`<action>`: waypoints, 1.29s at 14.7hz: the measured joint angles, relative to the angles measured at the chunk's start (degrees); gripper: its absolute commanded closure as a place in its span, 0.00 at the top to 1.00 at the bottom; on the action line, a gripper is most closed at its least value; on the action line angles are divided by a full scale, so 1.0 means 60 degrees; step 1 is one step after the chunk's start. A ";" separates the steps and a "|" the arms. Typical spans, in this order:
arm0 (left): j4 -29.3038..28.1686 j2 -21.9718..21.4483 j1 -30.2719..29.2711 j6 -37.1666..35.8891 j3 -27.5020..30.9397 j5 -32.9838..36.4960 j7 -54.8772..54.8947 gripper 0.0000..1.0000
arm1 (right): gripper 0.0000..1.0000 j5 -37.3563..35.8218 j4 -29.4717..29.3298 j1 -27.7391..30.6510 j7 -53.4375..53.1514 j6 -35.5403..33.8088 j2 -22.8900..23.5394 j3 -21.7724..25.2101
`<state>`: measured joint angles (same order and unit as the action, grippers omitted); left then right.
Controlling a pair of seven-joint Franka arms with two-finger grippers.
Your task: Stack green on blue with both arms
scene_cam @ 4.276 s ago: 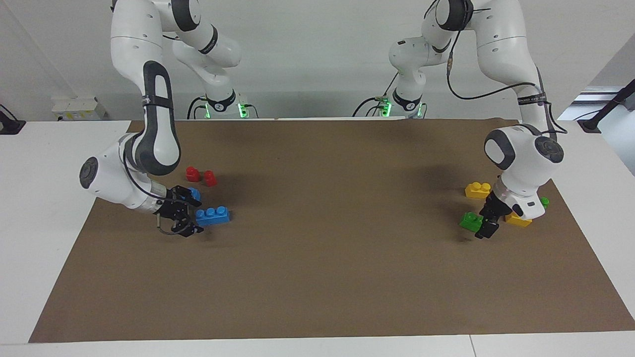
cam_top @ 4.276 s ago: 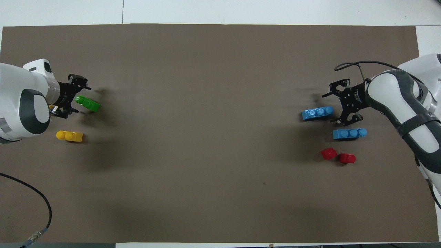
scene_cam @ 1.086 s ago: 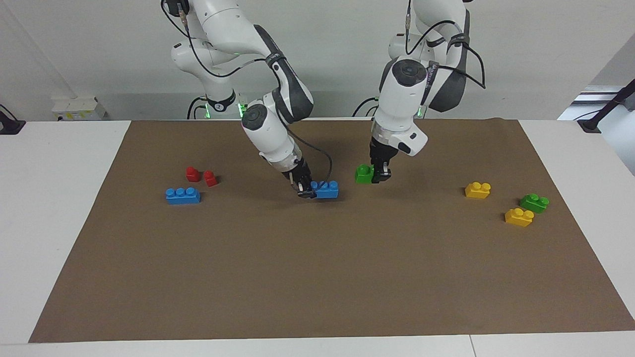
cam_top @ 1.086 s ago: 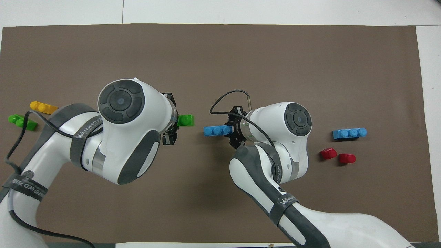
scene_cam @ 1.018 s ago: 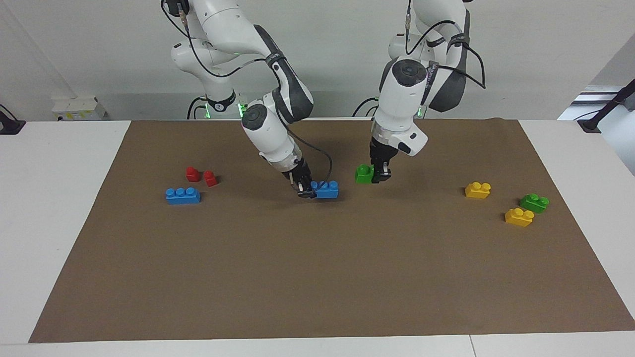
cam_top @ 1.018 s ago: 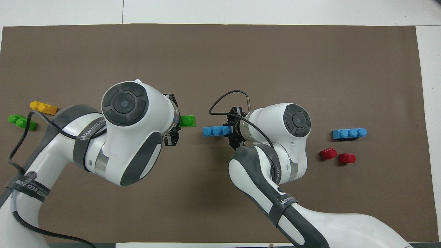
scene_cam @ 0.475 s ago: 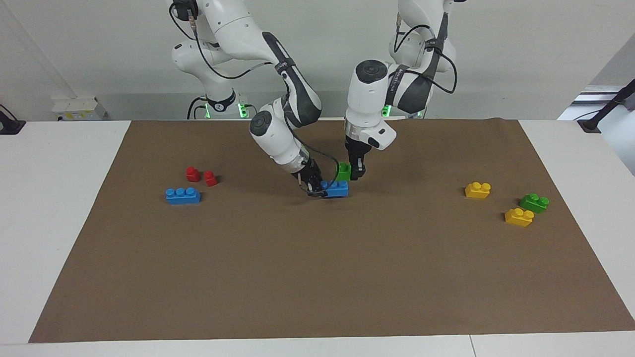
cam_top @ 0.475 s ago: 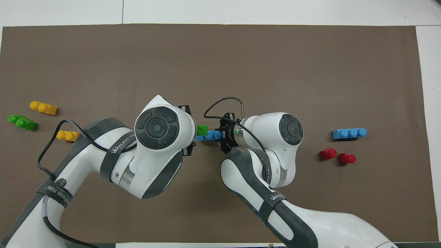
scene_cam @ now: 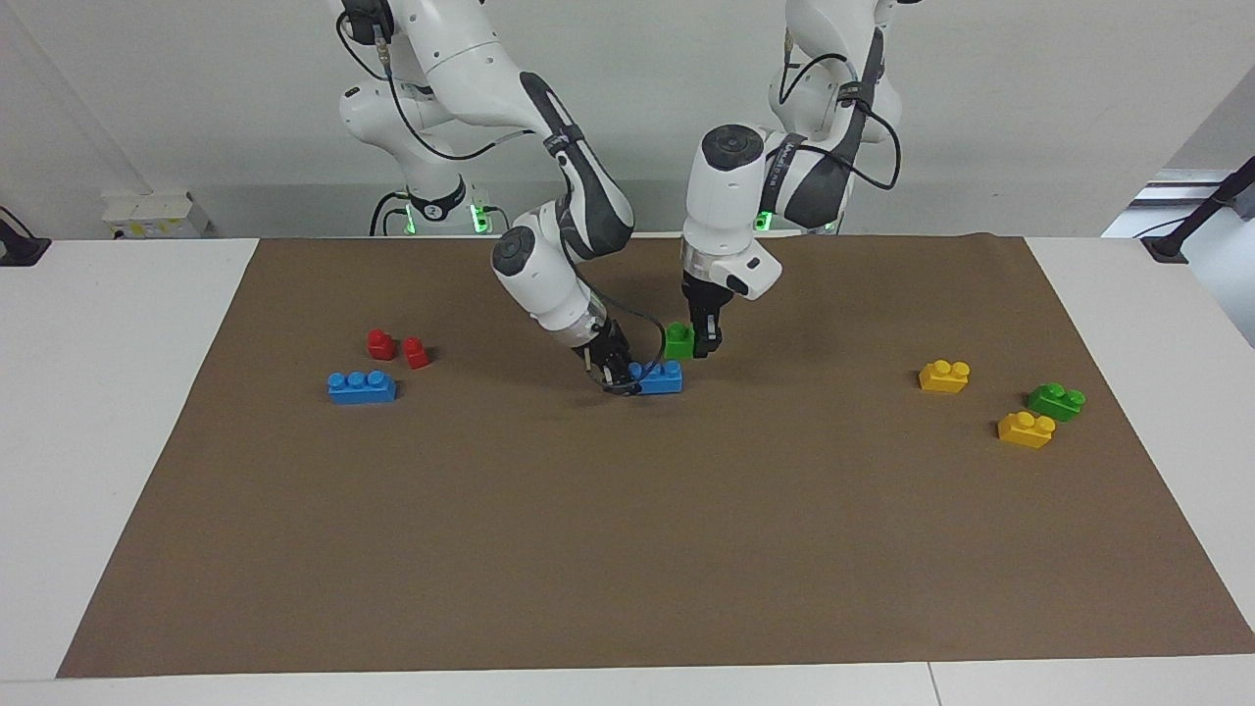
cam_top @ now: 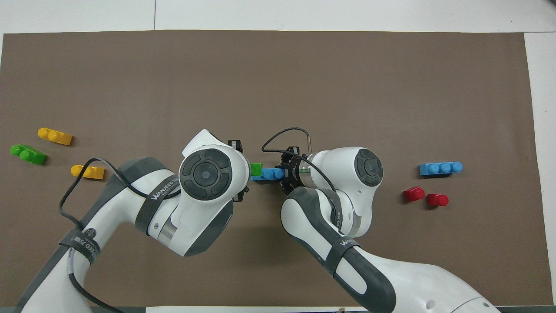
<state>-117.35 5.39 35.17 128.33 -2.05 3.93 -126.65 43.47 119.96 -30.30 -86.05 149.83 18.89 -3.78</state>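
Smooth glossy plastic toy bricks on a matte brown mat point(scene_cam: 627, 549) covering the white worktop point(scene_cam: 118, 392); green brick point(scene_cam: 678, 340) short and blocky with round studs, blue brick point(scene_cam: 659, 378) longer with a row of round studs; both near the middle of the mat; arms white and jointed with dark grey covers and black cables.

Left gripper point(scene_cam: 706, 343) hangs over mid-mat, fingers clamped on the green brick, held in the air just over the end of the blue brick toward the left arm's end; whether green touches blue cannot be told; in the overhead view the green brick point(cam_top: 256, 169) sits right against the end of the blue brick point(cam_top: 273, 173); right gripper point(scene_cam: 616, 371) low at the other end of the blue brick, fingers closed on it; whether blue rests on the mat cannot be told.

Around: a second blue brick point(scene_cam: 362, 386) toward the right arm's end, with two small red bricks point(scene_cam: 397, 348) just beside it and nearer the robots; toward the left arm's end two yellow bricks point(scene_cam: 944, 376) and a second green brick point(scene_cam: 1056, 401), well apart from the grippers; nothing lies between the two held bricks.
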 measured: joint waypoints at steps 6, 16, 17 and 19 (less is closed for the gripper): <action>-0.0357 0.0005 0.0118 0.0627 -0.0004 0.0114 -0.0276 0.00 | 0.00 0.0056 0.0059 -0.0004 0.0000 0.0108 -0.0023 -0.0015; -0.0562 0.0551 0.0351 0.1379 -0.0006 0.0606 -0.1019 0.00 | 0.00 0.0058 0.0125 -0.0011 -0.0001 0.0216 -0.0055 -0.0022; -0.0560 0.0563 0.0406 0.1418 -0.0024 0.0720 -0.1180 0.00 | 0.00 0.0059 0.0131 -0.0011 -0.0001 0.0226 -0.0060 -0.0022; -0.0571 0.0639 0.0507 0.1447 -0.0024 0.0838 -0.1348 0.00 | 0.00 0.0059 0.0136 -0.0012 -0.0001 0.0231 -0.0063 -0.0022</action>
<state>-120.78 9.22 38.21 137.01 -2.20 8.96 -134.73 43.82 120.78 -30.37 -86.06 151.22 18.51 -3.92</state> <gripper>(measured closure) 0.656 0.656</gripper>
